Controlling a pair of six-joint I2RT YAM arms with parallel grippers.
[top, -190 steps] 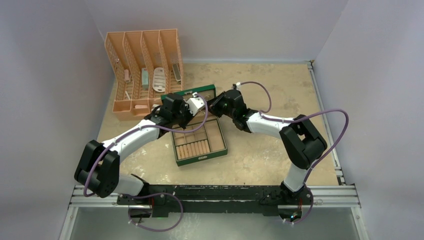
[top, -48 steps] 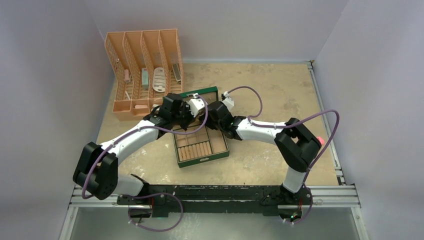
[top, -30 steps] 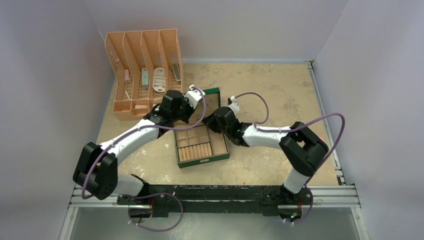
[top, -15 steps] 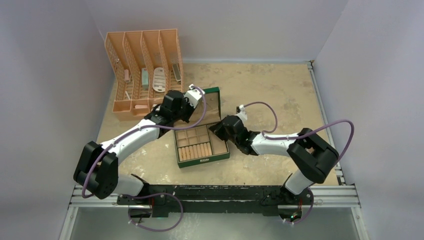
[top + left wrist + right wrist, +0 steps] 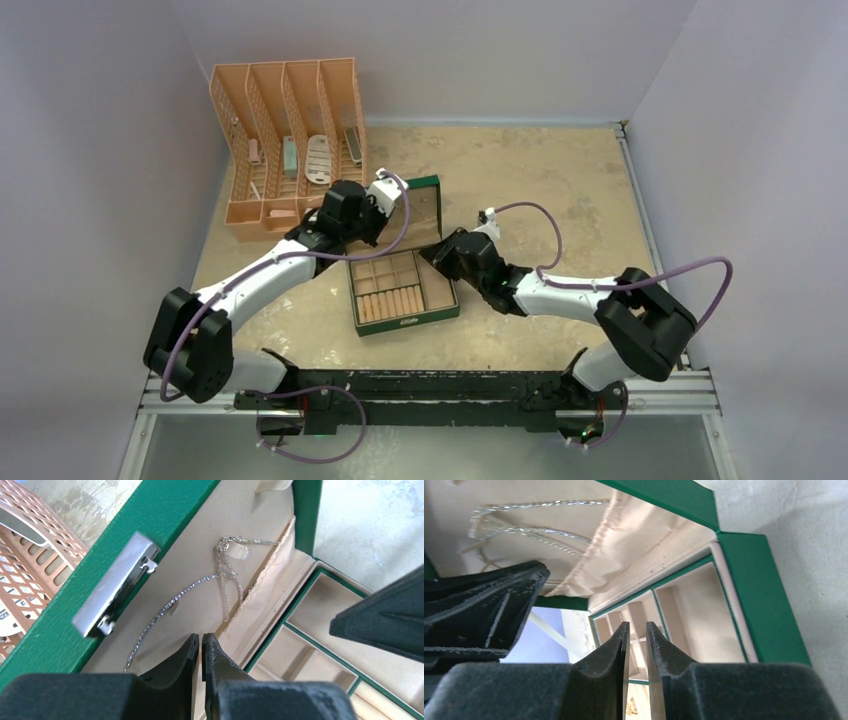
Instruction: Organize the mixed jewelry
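The green jewelry box [image 5: 403, 318] sits open mid-table, its lid [image 5: 427, 205] standing up. Of the mixed jewelry I see only thin silver chains [image 5: 227, 565] lying against the lid's cream lining, also the chains [image 5: 529, 527] in the right wrist view. My left gripper [image 5: 201, 639] is shut just below them, close to the lining, with nothing visible between its tips. My right gripper [image 5: 637, 630] hovers over the box's cream compartments [image 5: 694, 615], jaws a narrow gap apart and empty. From above, the left gripper [image 5: 395, 205] is by the lid and the right gripper [image 5: 430, 255] at the tray's far right corner.
A peach slotted organizer [image 5: 285, 140] with a few small items stands at the back left, close behind the left arm. A metal clasp [image 5: 115, 600] sits on the lid's edge. Cream ring rolls [image 5: 390, 300] fill the tray's front row. Walls enclose the table on three sides.
The right arm has drawn back toward the near right, its elbow swinging outward, while its gripper stays by the tray's corner. The left arm and the raised lid have hardly moved.
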